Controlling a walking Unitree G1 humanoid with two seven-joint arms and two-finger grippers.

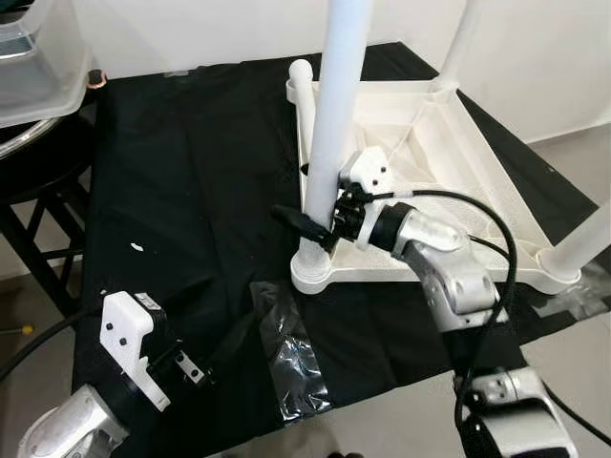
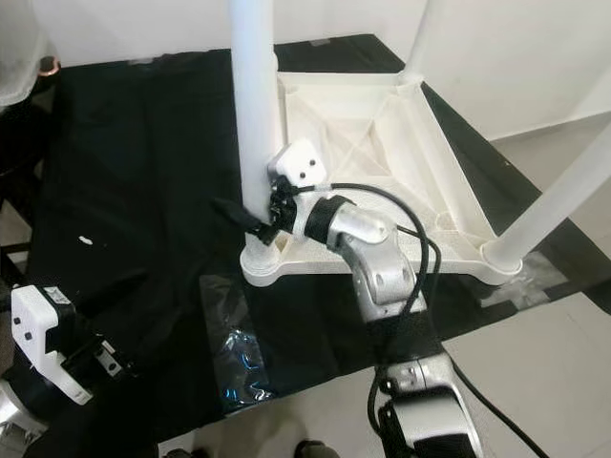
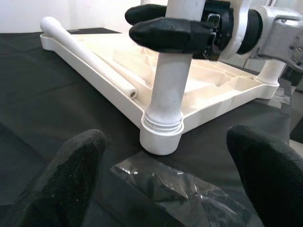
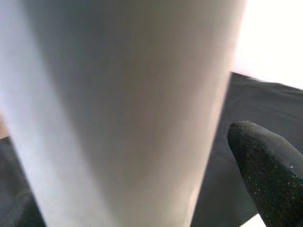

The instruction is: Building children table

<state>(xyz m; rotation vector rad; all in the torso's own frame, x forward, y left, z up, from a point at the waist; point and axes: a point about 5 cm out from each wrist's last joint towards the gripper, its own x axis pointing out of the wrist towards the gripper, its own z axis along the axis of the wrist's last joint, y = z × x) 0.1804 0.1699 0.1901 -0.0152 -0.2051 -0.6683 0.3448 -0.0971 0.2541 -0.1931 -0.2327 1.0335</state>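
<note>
The tabletop [image 1: 449, 143] lay upside down on the black cloth [image 1: 191, 191], toward 1 o'clock from the robot, with three legs standing up from its corners: the near leg [image 1: 334, 114] at the corner closest to the robot, one [image 1: 458, 38] at the far corner around 1 o'clock, and one [image 1: 587, 243] at 3 o'clock. A fourth leg [image 3: 90, 56] lay loose along the tabletop's 10 o'clock edge, so by my judgement the build was roughly three quarters done, with that last leg to be stood in its socket (whether the near leg was fully seated could not be told). The right end effector [image 1: 320, 224] was open around the near leg a little above its socket, a black finger on either side of the tube, as the left wrist view showed plainly. The left end effector [image 1: 186, 367] hovered low at 7 o'clock, its fingers [image 3: 71, 170] spread wide and holding nothing, just short of a crumpled clear bag [image 1: 291, 353] lying on the cloth between it and the near corner of the tabletop.
</note>
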